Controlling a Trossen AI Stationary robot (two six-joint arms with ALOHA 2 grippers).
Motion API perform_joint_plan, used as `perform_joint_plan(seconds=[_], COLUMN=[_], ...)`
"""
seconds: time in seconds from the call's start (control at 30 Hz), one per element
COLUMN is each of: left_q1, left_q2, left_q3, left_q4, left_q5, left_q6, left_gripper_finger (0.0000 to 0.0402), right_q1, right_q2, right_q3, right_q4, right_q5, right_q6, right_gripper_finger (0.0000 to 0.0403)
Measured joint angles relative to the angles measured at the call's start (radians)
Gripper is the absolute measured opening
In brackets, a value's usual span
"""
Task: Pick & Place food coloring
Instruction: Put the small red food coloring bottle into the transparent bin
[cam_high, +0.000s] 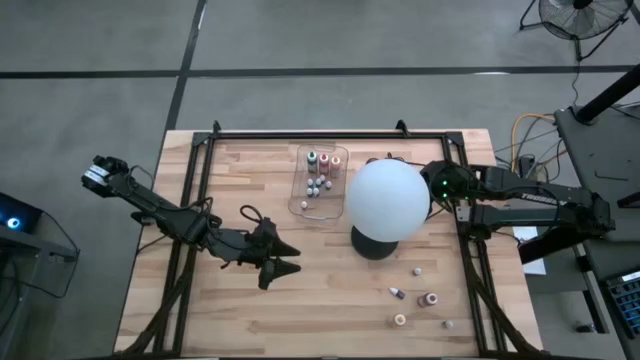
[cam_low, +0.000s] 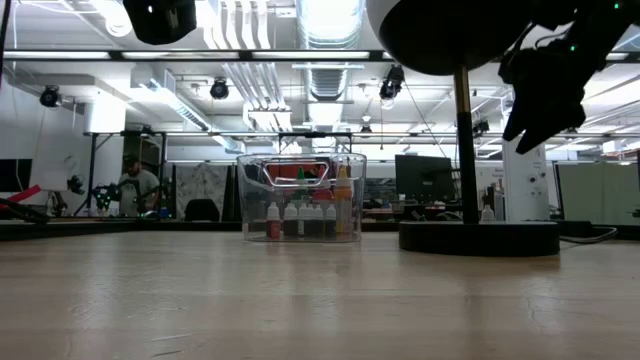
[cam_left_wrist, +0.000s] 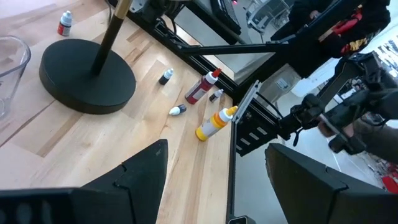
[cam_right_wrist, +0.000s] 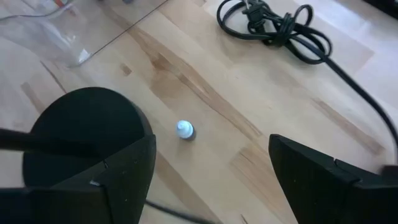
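Several food coloring bottles (cam_high: 320, 175) stand upright in the clear tray (cam_high: 300, 205) at the far middle of the table, also in the low view (cam_low: 300, 215). More of them lie loose at the near right: a red one (cam_left_wrist: 202, 87), a yellow one (cam_left_wrist: 214, 123), small dark ones (cam_left_wrist: 165, 76). One white-capped bottle (cam_right_wrist: 185, 130) stands by the globe's black base (cam_right_wrist: 81, 134). My left gripper (cam_high: 292, 258) is open over the table's middle, left of the base, holding nothing. My right gripper (cam_right_wrist: 211, 155) is open in the air beside the white globe (cam_high: 388, 198), above that single bottle.
The big white globe on its black base (cam_high: 375, 243) stands mid-table between the tray and the loose bottles (cam_high: 430, 298). A coiled black cable (cam_high: 250, 215) lies behind the globe. A black frame (cam_high: 465, 250) runs along the table's edges. People stand in the room beyond.
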Motion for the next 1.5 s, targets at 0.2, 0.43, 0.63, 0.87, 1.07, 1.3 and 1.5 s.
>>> perform_joint_plan(seconds=[0.2, 0.43, 0.63, 0.87, 1.07, 1.3, 1.5], left_q1=[0.0, 0.0, 0.0, 0.0, 0.0, 0.0, 0.0], left_q2=[0.0, 0.0, 0.0, 0.0, 0.0, 0.0, 0.0], left_q3=[0.0, 0.0, 0.0, 0.0, 0.0, 0.0, 0.0], left_q4=[0.0, 0.0, 0.0, 0.0, 0.0, 0.001, 0.001], left_q5=[0.015, 0.031, 0.058, 0.081, 0.081, 0.079, 0.054], left_q6=[0.008, 0.009, 0.021, 0.043, 0.04, 0.031, -0.007], left_gripper_finger=[0.0241, 0.0241, 0.0241, 0.0241, 0.0241, 0.0241, 0.0241], right_q1=[0.0, 0.0, 0.0, 0.001, 0.0, 0.0, -0.061], right_q2=[0.0, -0.001, -0.001, -0.001, 0.009, 0.027, 0.024], right_q3=[0.111, 0.199, 0.288, 0.365, 0.352, 0.269, 0.148], right_q4=[-0.175, -0.407, -0.548, -0.647, -0.622, -0.506, -0.377], right_q5=[0.001, 0.024, 0.025, 0.027, 0.017, -0.022, -0.084], right_q6=[-0.005, -0.009, -0.063, -0.298, -0.571, -0.767, -0.863], right_gripper_finger=[0.0302, 0.0302, 0.0302, 0.0302, 0.0302, 0.0301, 0.0298])
